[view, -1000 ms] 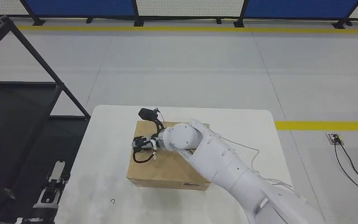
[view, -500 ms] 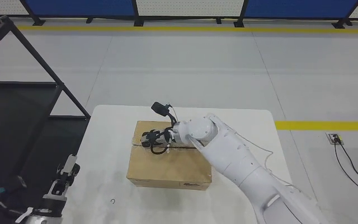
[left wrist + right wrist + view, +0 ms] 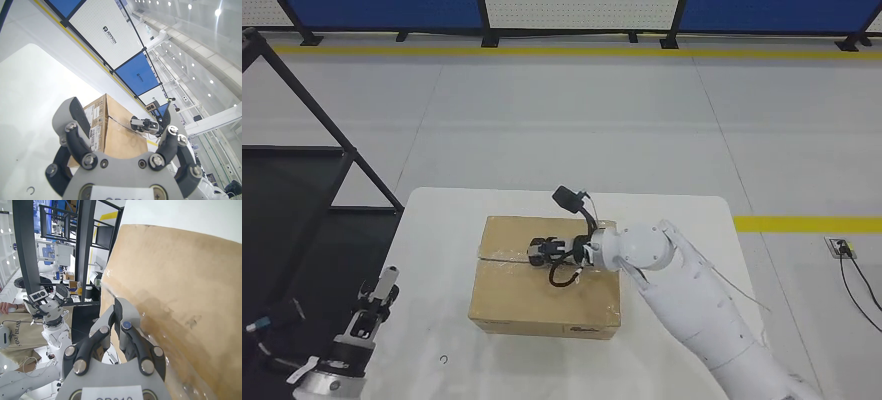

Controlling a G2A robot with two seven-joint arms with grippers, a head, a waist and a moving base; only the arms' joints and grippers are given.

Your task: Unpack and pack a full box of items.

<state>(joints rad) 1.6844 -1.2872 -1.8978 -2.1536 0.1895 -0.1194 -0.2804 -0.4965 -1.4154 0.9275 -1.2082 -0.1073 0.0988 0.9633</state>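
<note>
On box (image 3: 542, 295) top seam, right gripper (image 3: 538, 247) is set, jaws closed. At table (image 3: 432, 250) left edge, left gripper (image 3: 380, 289) is held clear, jaws wide.

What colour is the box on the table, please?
The box is plain brown cardboard, seen best in the top view.

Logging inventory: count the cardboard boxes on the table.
1: the cardboard box at the middle of the table, flaps closed, right gripper over its seam. Any inside are hidden.
</note>
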